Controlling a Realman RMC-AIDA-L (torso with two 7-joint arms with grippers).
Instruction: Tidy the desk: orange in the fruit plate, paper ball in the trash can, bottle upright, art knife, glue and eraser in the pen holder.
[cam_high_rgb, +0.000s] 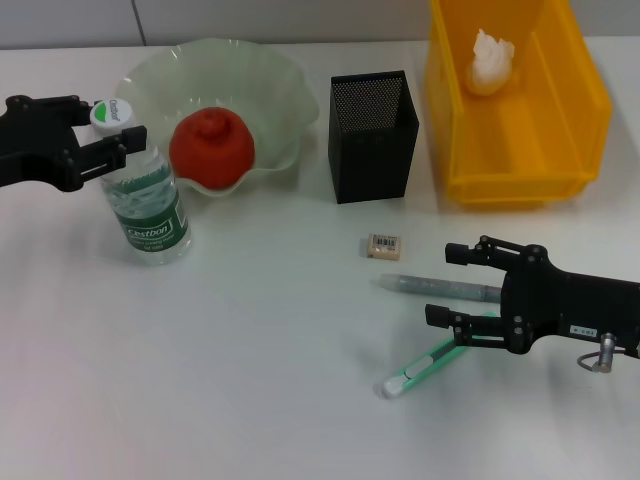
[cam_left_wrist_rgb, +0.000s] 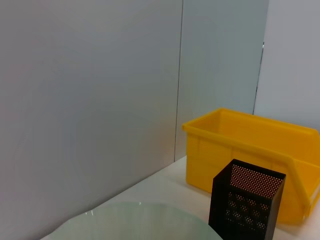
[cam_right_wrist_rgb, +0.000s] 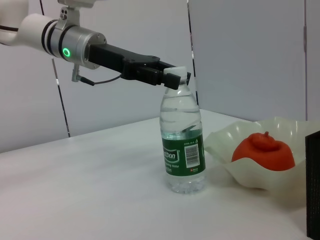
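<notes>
Two grippers work: the left gripper (cam_high_rgb: 112, 138), at nine o'clock on the counter (cam_high_rgb: 250, 380), has its fingers closed on the upright bottle (cam_high_rgb: 148, 205)'s neck, while the right gripper (cam_high_rgb: 447, 285) spreads its fingers wide above the glue (cam_high_rgb: 436, 288), the art knife (cam_high_rgb: 430, 362) lying just toward six o'clock.

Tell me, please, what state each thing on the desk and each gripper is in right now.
Orange: in the plate.
Paper ball: in the bin.
Bottle: upright, capped.
Left gripper: at the bottle's neck.
Holder: upright.
Eraser, glue, knife: lying on the desk.
Right gripper: open above the glue.
</notes>
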